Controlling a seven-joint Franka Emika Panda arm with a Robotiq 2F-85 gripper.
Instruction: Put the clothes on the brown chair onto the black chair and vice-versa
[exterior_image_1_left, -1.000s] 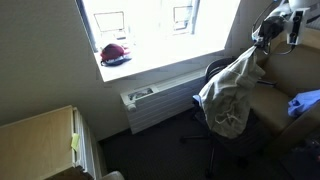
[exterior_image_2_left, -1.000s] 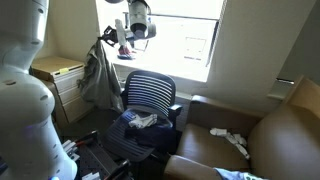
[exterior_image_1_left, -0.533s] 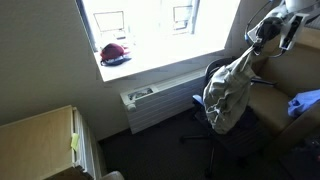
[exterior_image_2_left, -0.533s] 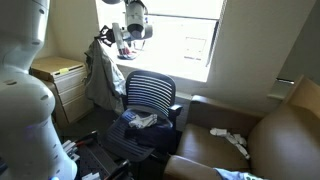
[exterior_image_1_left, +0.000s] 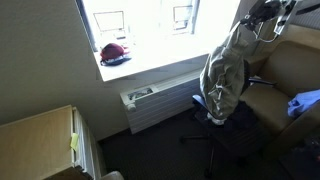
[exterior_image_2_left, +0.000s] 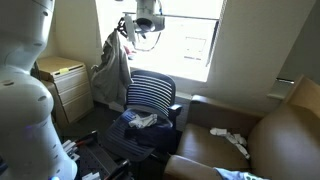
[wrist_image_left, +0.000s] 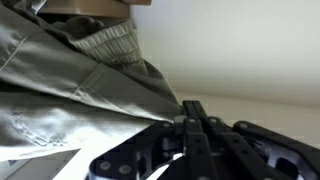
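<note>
tool (wrist_image_left: 192, 108) clamped on grey jacket (exterior_image_2_left: 112, 70) — hangs by black chair (exterior_image_2_left: 150, 95), clothes (exterior_image_2_left: 140, 121) on it, window (exterior_image_2_left: 190, 40) behind

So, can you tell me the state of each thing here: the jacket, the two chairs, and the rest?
Jacket: hanging in the air from the fingers, off both chairs.
Fingers: shut on the jacket.
Black chair: upright, dark clothes piled on its seat.
Brown chair: white cloth lying crumpled on its seat.
Red cap: resting on the windowsill.
</note>
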